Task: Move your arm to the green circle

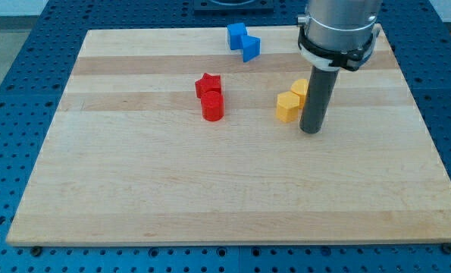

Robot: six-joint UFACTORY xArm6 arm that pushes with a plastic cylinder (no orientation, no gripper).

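No green circle shows in the camera view; the arm's body at the top right may hide part of the board. My tip (311, 130) rests on the wooden board (210, 189) at the right of centre. It stands just right of a yellow block (288, 106), close to it or touching it. A second yellow block (299, 89) sits behind, partly hidden by the rod. A red star block (208, 84) and a red cylinder (213, 107) sit together left of centre. Two blue blocks (242, 41) lie near the view's top.
The board lies on a blue perforated table (28, 91). The arm's grey body (339, 30) covers the board's top right area.
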